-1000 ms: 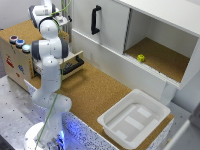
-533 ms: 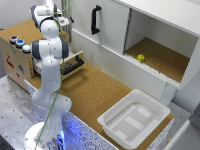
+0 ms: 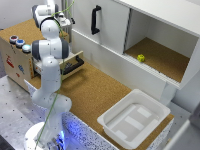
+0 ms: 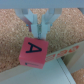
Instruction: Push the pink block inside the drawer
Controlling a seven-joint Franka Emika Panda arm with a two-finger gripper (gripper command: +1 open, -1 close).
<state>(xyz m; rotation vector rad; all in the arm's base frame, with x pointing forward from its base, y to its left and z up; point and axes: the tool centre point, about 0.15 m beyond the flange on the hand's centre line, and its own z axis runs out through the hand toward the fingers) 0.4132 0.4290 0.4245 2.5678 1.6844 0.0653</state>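
Block (image 4: 35, 51) | pink, lettered A, just below gripper (image 4: 39, 31) tips at drawer (image 3: 71, 64) edge | jaws near-closed, grip unclear | arm moved slightly over last second | push not finished

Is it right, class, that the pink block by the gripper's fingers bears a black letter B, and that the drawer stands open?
Not quite. The wrist view shows the pink block bears a black letter A, not B, just below the gripper fingers. The rest holds: in the exterior view the drawer stands open.
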